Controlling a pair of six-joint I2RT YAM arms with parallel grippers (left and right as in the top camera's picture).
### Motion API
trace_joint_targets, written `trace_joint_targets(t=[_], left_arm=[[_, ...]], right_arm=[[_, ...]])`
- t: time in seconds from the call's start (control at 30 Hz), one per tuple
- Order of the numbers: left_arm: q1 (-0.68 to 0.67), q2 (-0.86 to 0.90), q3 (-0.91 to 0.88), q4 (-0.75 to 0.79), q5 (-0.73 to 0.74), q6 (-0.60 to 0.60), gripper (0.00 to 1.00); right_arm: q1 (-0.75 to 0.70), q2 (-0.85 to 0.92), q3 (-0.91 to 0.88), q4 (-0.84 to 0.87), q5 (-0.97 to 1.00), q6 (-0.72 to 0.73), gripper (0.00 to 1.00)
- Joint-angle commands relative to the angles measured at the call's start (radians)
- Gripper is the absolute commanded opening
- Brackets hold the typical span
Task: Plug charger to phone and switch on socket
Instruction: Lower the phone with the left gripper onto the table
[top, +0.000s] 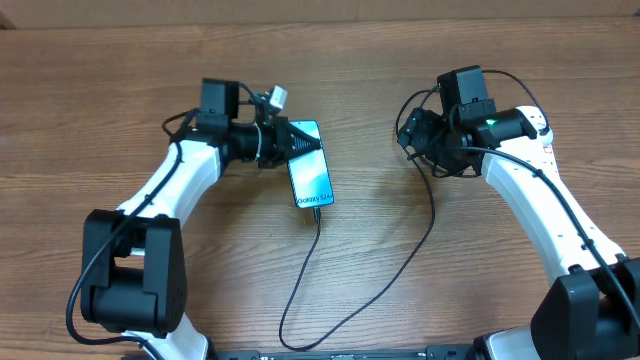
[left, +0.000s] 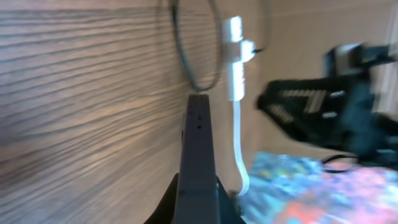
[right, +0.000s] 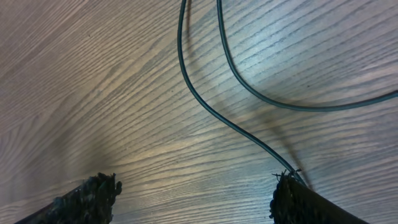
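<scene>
- The phone (top: 310, 168) is seen left of centre above the desk (top: 100, 80), screen lit, with its upper end clamped in the left hand (top: 293, 140).
- The charger (top: 320, 232) is met at the phone's lower end and looped across towards the right hand (right: 196, 199).
- The right hand is spread wide, and nothing is gripped in it.
- The socket (left: 235, 56) is shown in the left wrist view and partly in the overhead view.

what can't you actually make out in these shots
- The socket: partly hidden by the right arm in the overhead view; small and blurred in the left wrist view, so its switches are unreadable.
- Plug end of the charger: the cable vanishes behind the right hand in the overhead and right wrist views.
- Grip of the left hand on the phone: overhead, the hand covers the phone's top end; the left wrist view is blurred.
</scene>
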Motion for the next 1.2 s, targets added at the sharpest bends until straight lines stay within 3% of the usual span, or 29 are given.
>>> trace_joint_targets(t=[0.0, 0.4, 0.63, 1.17], left_arm=[[-0.041, -0.013, 0.011, -0.027, -0.137, 0.11, 0.04], [-0.134, 0.06, 0.011, -0.039, -0.222, 0.106, 0.04], [-0.134, 0.165, 0.011, -0.021, -0.19, 0.087, 0.04], [-0.137, 0.21, 0.011, -0.032, -0.238, 0.053, 0.05]], right_arm=[[-0.003, -0.015, 0.011, 0.002, 0.018, -0.008, 0.82], [-0.003, -0.014, -0.002, 0.002, 0.018, -0.008, 0.83], [-0.003, -0.014, -0.006, 0.004, 0.018, -0.008, 0.83], [-0.003, -0.014, -0.007, 0.006, 0.018, -0.008, 0.82]])
